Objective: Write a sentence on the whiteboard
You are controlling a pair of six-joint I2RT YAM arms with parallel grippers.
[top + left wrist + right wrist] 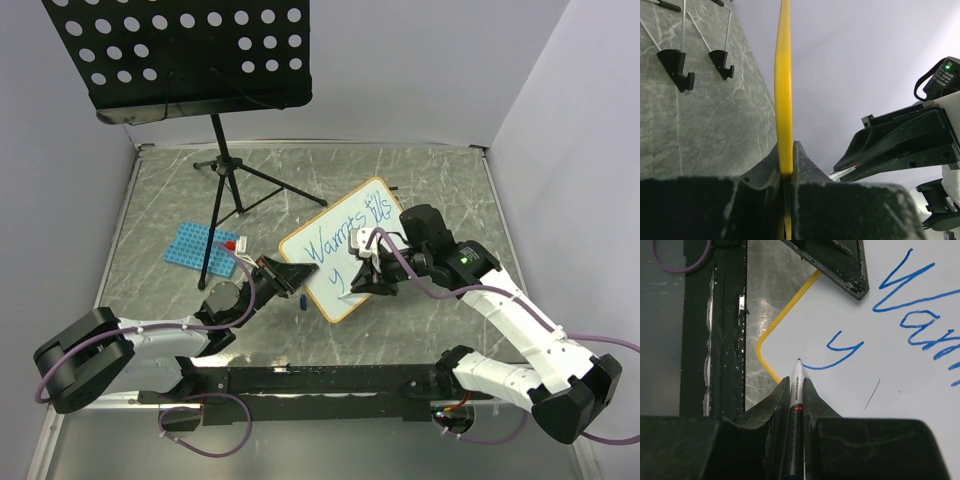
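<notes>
Spanning the view, the grey table (440, 180) carries a black music stand (180, 50) at the back. The whiteboard (318, 288) is held askew above the table's middle, with a blue rack (195, 245) to its left. The left gripper (786, 172) is clamped on the board's yellow frame edge. The right gripper (796, 382) pinches a marker (797, 372), whose tip touches the board at the tail of a blue "y", below the first line of the sentence (345, 232).

whiteboard (322, 283): yellow-framed, rounded corners, set diagonally | sentence (340, 238): blue handwriting, "Warmts fills", lone "y" beneath
</notes>
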